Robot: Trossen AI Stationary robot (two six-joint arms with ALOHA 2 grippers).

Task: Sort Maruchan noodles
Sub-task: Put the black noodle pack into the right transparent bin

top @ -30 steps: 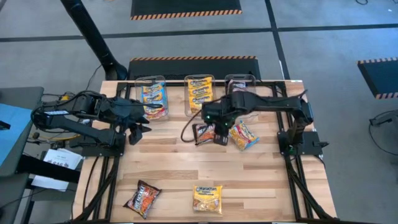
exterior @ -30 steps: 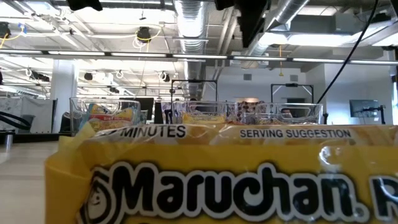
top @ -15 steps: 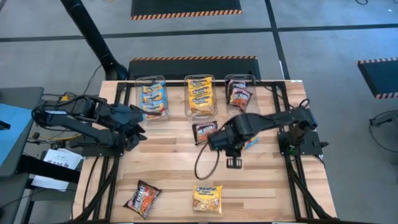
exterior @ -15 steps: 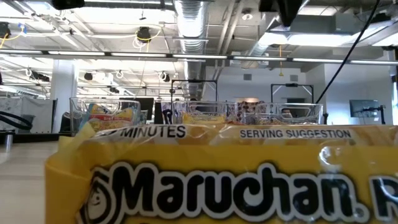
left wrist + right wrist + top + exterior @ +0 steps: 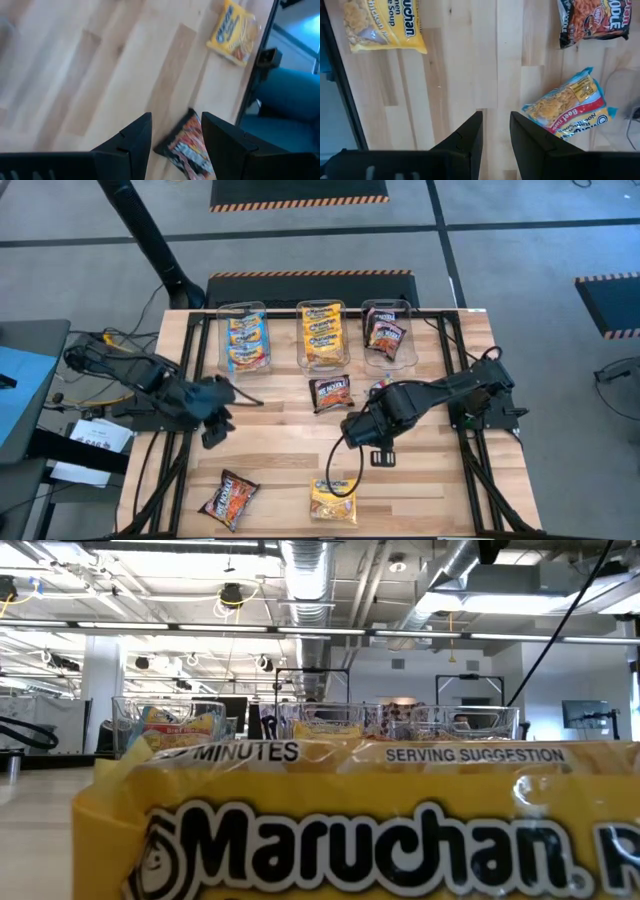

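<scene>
Four Maruchan packets lie flat on the wooden table. A yellow packet [image 5: 333, 500] [image 5: 382, 25] and a black-red packet [image 5: 229, 498] [image 5: 187, 147] are near the near edge. A second black-red packet [image 5: 331, 392] [image 5: 595, 20] lies mid-table. Beside it is a blue-pink packet [image 5: 572, 107], mostly hidden under my right arm in the high view. My right gripper [image 5: 377, 452] [image 5: 495, 130] hovers open over bare wood between these packets. My left gripper [image 5: 215, 427] [image 5: 175, 130] is open above the table, with the near black-red packet just beyond its fingertips.
Three clear bins stand along the far edge. They hold blue-pink packets [image 5: 243, 338], yellow packets [image 5: 322, 333] and black-red packets [image 5: 385, 330]. A black frame rail [image 5: 470, 450] runs along the table's right side. The yellow packet [image 5: 350, 830] fills the foreground of the low view.
My right gripper has moved from beside the mid-table black-red and blue-pink packets toward the near edge, over bare wood. My left gripper has also moved toward the near edge, toward the near black-red packet. No packet has visibly shifted.
</scene>
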